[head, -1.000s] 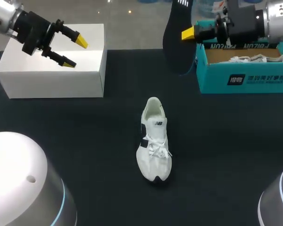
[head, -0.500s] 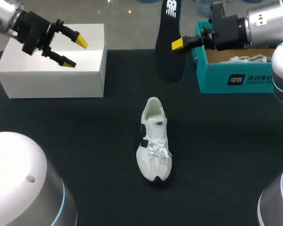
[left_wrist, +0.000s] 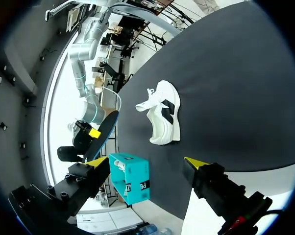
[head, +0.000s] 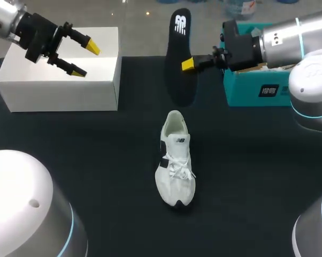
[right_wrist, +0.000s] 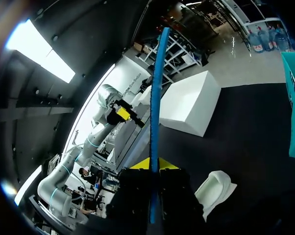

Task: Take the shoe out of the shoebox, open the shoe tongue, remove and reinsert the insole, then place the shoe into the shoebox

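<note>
A white shoe [head: 176, 159] with a black side mark lies mid-table, heel toward the far side; it also shows in the left wrist view [left_wrist: 164, 119] and beside my right gripper [right_wrist: 214, 189]. My right gripper [head: 189, 65] is shut on the black insole [head: 180, 56], holding it upright in the air beyond the shoe's heel. Edge-on, the insole [right_wrist: 155, 112] rises from between the right fingers [right_wrist: 150, 164]. The teal shoebox [head: 260, 88] stands at the far right, seen also from the left wrist [left_wrist: 130, 176]. My left gripper [head: 79, 57] hangs open over the white open box, empty [left_wrist: 147, 166].
A deep, open white box rests at the far left of the black table [head: 97, 160]. White paper stuffing lies inside the teal box. Two rounded arm bases [head: 27, 209] fill the near corners.
My right arm has carried the insole leftward, away from the teal box toward the table's middle. The left arm and the shoe have stayed put.
</note>
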{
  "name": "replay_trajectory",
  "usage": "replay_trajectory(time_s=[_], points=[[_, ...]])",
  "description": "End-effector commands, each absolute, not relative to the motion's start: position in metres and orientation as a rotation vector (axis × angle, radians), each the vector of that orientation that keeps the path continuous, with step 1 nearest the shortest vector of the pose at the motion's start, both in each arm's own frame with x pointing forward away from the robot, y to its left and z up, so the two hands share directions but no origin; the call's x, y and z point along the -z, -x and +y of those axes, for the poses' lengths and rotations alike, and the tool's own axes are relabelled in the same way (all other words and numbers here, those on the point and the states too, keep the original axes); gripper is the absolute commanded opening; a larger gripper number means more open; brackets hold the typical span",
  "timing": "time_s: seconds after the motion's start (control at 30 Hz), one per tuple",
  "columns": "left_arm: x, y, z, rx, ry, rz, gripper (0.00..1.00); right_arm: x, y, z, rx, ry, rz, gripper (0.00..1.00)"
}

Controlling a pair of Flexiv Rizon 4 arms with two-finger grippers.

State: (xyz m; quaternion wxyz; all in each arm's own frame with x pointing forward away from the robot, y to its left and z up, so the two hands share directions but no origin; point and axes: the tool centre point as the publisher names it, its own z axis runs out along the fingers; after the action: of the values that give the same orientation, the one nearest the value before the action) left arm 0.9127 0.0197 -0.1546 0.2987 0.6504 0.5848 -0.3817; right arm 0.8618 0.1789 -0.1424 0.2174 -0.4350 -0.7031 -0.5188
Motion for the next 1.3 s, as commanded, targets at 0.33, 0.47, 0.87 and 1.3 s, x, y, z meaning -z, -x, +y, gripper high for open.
replay_trajectory(time_s=[0.33, 0.47, 0.87, 1.3], points=[[0.154, -0.913, 0.02, 1.012, -1.732, 1.554, 1.0, 0.151, -0.87, 0.185, 1.429, 1.203, -1.98, 0.0], [0.154, -0.913, 0.02, 1.012, -1.732, 1.554, 1.0, 0.162, -0.883, 0.187, 1.466, 1.225, -2.176, 0.0], [0.154, -0.913, 0.02, 1.012, -1.732, 1.554, 1.0, 0.192, -0.913, 0.191, 1.558, 1.174, -2.372, 0.0], [0.154, -0.913, 0.02, 1.012, -1.732, 1.554, 1.0, 0.251, -0.916, 0.209, 1.587, 1.098, -2.298, 0.0]])
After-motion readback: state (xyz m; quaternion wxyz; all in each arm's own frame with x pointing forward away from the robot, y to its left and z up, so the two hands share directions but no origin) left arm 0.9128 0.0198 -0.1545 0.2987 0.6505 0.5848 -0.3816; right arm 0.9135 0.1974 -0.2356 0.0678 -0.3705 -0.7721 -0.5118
